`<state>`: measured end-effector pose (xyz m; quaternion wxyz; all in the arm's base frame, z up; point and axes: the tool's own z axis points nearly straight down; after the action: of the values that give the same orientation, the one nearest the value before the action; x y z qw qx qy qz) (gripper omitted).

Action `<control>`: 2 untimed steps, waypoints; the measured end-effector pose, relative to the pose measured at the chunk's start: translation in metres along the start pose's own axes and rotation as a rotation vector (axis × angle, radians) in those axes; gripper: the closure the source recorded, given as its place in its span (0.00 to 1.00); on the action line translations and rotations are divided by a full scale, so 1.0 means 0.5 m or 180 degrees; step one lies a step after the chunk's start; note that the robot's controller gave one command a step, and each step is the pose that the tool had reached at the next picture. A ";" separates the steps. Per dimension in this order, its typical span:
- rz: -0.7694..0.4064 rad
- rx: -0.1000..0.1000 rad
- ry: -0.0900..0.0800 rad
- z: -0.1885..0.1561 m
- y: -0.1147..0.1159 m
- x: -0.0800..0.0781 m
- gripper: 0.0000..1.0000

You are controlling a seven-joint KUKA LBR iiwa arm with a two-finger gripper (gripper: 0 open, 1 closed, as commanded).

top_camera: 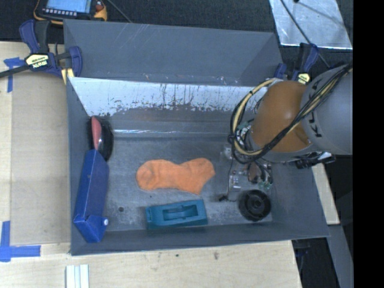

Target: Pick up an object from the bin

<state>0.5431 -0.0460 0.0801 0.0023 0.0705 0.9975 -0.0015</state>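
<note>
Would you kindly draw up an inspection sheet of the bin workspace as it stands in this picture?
surface: grey metal bin, floor scuffed, back wall streaked.
job's things: orange soft cloth mid-floor; teal flat plastic piece in front of it; black round part at the right; long blue box along the left wall; red and black brush beyond the box.
clutter: nothing seen.
grippers: claw low over the floor, between the cloth and the black round part.
cables: black and yellow cables loop round the orange wrist cover.
surroundings: small display unit beyond the bin's far left corner.
</note>
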 end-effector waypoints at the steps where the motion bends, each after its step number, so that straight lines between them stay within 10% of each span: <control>1: 0.0059 -0.0005 0.0023 0.018 0.072 -0.041 0.00; 2: -0.0522 -0.0010 0.0005 0.018 0.154 0.038 1.00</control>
<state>0.5349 0.0330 0.0707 0.0015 -0.0115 0.9999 0.0000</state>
